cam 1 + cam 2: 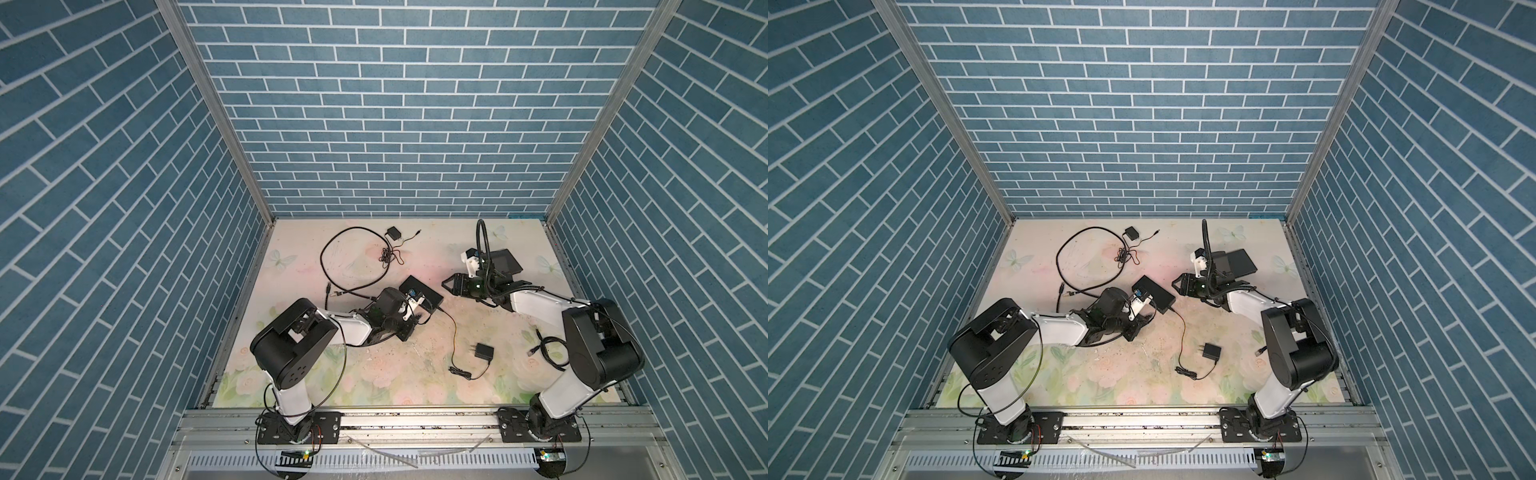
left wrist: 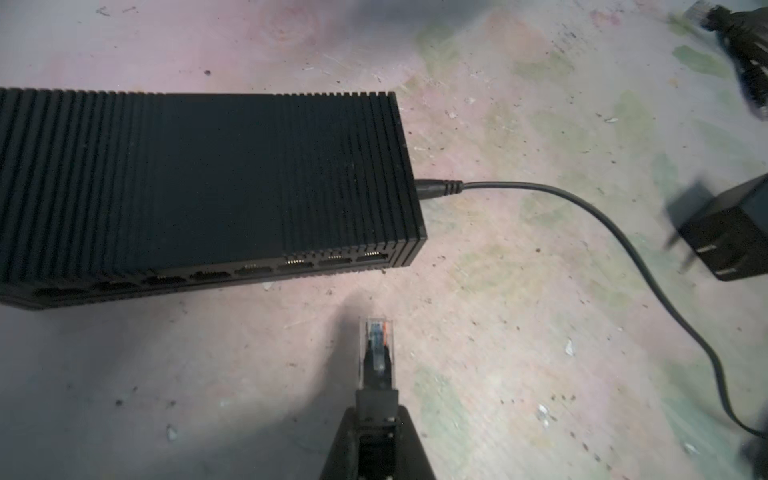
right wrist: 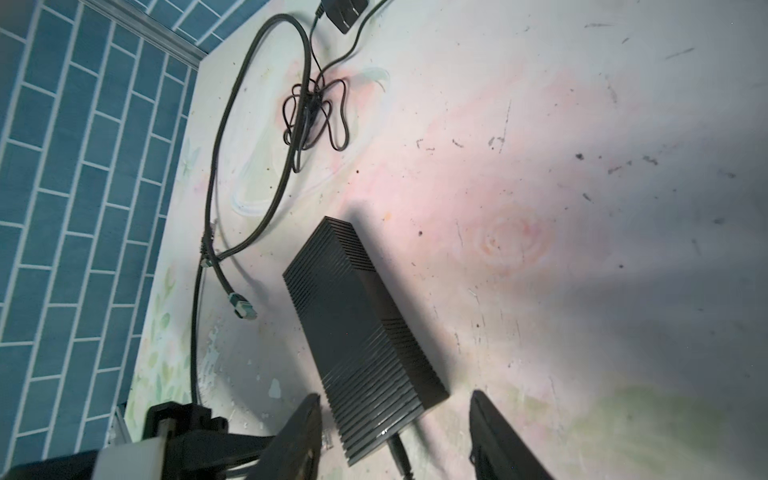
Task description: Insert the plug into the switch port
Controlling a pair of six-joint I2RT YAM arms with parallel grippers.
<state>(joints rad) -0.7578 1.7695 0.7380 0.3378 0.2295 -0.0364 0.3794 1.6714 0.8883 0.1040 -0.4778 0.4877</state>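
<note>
Plug: clear network plug [image 2: 376, 340], held off the mat, its tip pointing at the switch's port face; not inserted.
Plug position: just short of the port row [image 2: 332, 262], a gap of bare mat between them, opposite the ports at the end where the power lead enters.
Left gripper: left gripper [image 2: 376, 399] clamped on the black boot behind the plug.
Switch: black ribbed switch [image 1: 424, 293] lies flat near the middle of the table, set diagonally in both top views.
Power lead: thin black power lead [image 2: 582, 208] seated in the switch's short end, curving away across the mat.
Right gripper: right gripper [image 3: 395, 397] has its jaws spread wide and holds nothing. It stands at the power-lead end of the switch; in both top views it is clear of the switch.
Power adapter: black power adapter [image 1: 482, 352] lies on the mat nearer the robot bases.
Looped cable: thick looped cable [image 1: 353, 257] lies beyond the switch.
Mat: floral mat [image 1: 374, 374], scuffed and speckled.
</note>
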